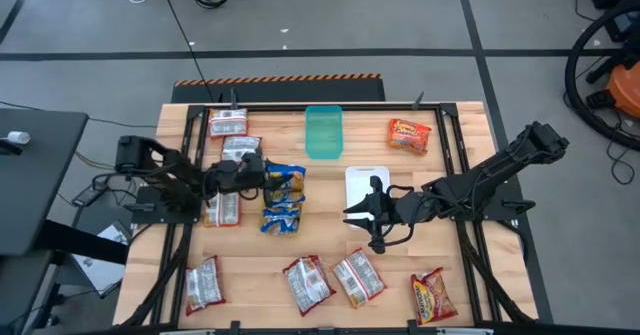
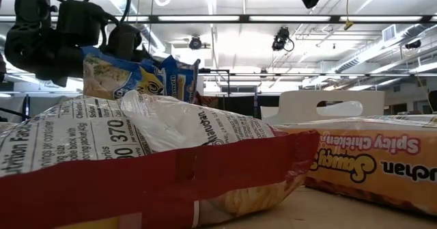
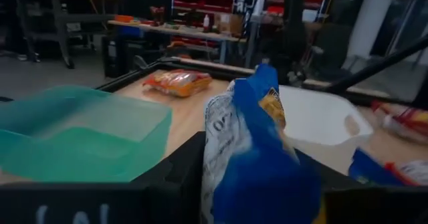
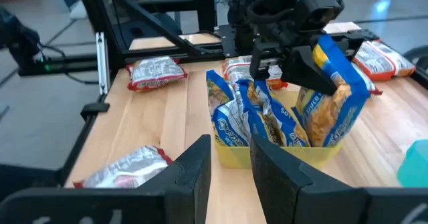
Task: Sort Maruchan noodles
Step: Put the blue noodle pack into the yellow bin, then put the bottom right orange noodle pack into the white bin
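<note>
- One blue-and-yellow noodle packet (image 4: 332,97) is hanging clenched in the left gripper (image 4: 294,62), above the yellow tray (image 4: 281,154) of blue packets (image 4: 251,120).
- The right gripper (image 1: 362,215) is hovering by the white tray (image 1: 366,180), fingers slightly apart, holding nothing.
- Red-and-white packets (image 1: 305,281) are lying along the table's (image 1: 250,265) near edge.

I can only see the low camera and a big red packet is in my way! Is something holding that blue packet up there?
Observer: Yes, the left pincer is shut on the blue packet.
Operator: What's under it?
Observer: A yellow tray that already holds blue packets.
Operator: Where's the other arm?
Observer: The right pincer hangs open beside the white tray.
</note>
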`<action>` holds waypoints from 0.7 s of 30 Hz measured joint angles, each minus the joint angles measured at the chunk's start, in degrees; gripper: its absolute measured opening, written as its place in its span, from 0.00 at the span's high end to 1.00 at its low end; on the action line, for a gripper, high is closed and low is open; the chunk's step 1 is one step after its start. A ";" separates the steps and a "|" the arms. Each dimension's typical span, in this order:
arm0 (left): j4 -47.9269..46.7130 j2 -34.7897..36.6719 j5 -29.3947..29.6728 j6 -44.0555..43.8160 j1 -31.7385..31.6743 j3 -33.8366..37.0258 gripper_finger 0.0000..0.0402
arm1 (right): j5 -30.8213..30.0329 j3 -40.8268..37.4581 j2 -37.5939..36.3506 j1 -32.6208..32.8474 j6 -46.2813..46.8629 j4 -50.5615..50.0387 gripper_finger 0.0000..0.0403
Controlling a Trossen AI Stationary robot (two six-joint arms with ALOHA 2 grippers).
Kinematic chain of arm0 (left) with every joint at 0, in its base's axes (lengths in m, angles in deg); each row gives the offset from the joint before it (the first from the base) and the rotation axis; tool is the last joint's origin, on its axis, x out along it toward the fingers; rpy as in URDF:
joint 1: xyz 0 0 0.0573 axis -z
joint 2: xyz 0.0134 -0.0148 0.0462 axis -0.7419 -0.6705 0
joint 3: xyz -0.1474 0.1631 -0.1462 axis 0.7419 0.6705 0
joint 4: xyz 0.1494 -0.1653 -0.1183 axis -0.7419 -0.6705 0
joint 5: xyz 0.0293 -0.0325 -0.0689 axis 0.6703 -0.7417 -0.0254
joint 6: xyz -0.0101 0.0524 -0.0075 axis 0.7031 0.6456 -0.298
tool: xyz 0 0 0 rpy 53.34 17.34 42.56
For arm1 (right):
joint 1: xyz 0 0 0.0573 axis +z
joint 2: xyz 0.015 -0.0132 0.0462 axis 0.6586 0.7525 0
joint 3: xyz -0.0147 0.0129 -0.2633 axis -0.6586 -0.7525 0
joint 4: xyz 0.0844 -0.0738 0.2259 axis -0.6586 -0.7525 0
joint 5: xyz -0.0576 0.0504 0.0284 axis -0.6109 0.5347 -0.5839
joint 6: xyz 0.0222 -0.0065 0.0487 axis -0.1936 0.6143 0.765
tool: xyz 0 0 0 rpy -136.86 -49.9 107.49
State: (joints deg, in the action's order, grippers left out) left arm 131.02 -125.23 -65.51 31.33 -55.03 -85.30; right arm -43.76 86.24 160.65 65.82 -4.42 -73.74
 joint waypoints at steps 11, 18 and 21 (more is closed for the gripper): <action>-8.46 9.16 -4.32 6.78 -0.79 0.00 0.34 | 1.38 0.00 0.00 -0.54 -5.25 -0.78 0.73; -23.71 26.75 -2.24 10.69 1.35 -1.64 0.33 | 5.67 5.19 4.90 -0.70 -0.71 -1.43 0.73; -37.27 32.90 0.23 11.08 3.95 -4.68 0.33 | 8.25 12.47 10.21 1.39 0.17 -8.68 0.73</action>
State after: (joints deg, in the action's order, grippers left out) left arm 93.76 -92.33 -65.28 42.41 -51.08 -89.98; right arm -35.51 98.71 170.86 67.21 -4.25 -82.42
